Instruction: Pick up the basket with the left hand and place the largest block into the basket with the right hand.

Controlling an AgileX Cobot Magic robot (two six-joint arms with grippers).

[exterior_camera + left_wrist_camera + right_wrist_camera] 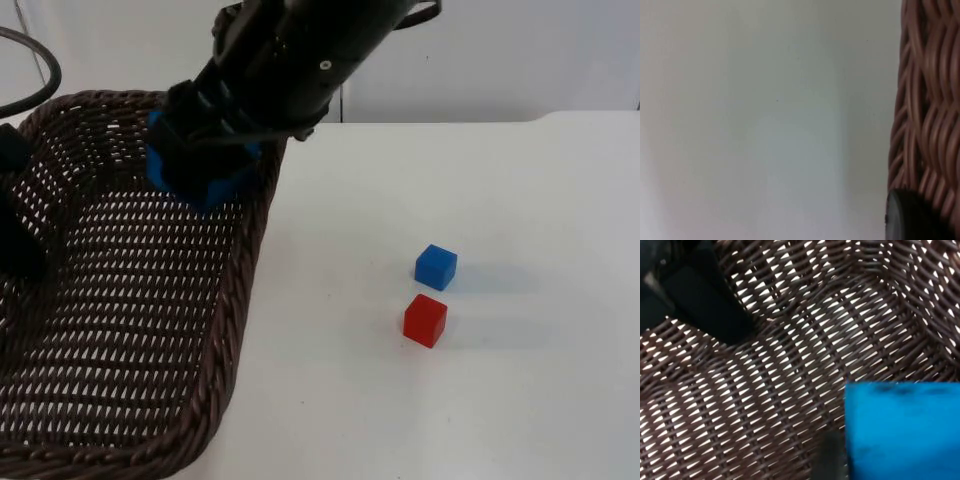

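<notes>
Overhead, the wicker basket (pixel 120 330) fills the lower left of the frame, its left rim taken by the left hand (pixel 15 215), grip state not discernible; the right hand (pixel 205 150) pinches the large blue block (pixel 200 175) above its weave. Released near the right-hand rim, that block could bounce out onto the white bench (pixel 450 400). Only the overhead view includes the small blue cube (pixel 436 266) and red cube (pixel 425 320), whereas the right wrist view confirms weave under the block.

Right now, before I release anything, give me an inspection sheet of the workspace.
Surface: white table top, bare around the blocks.
Job's things: dark brown woven wicker basket; large blue cube block over its inside.
Clutter: small blue cube and small red cube close together on the table.
Hands: right hand shut on the large block; left hand at the basket's left rim.
Cables: left out.
Surroundings: grey partition wall.
</notes>
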